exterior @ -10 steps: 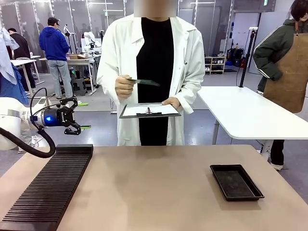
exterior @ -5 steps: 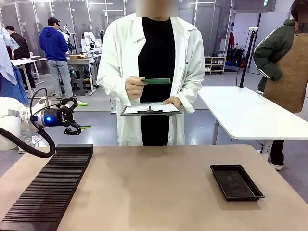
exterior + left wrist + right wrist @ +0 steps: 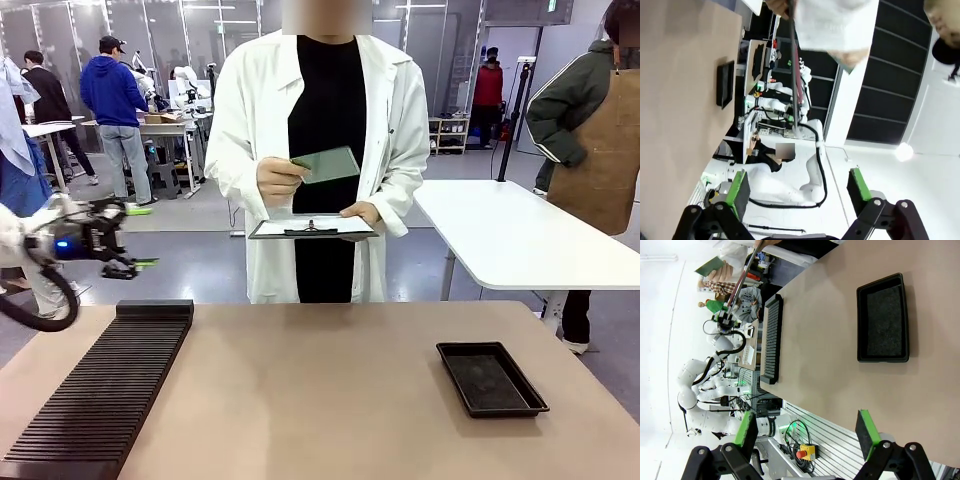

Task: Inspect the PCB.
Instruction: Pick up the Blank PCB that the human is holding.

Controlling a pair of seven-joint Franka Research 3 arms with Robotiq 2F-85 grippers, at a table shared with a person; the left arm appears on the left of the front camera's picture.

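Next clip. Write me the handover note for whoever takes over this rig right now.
Left gripper: open, holding nothing, raised near the table's far left corner.
Right gripper: open, holding nothing, above the table.
PCB: in the person's hand, tilted up above the clipboard.
Black tray: on the table, on the robot's right.
Done: the person has the PCB.
Left: inspection looks underway; the PCB is not yet set down.
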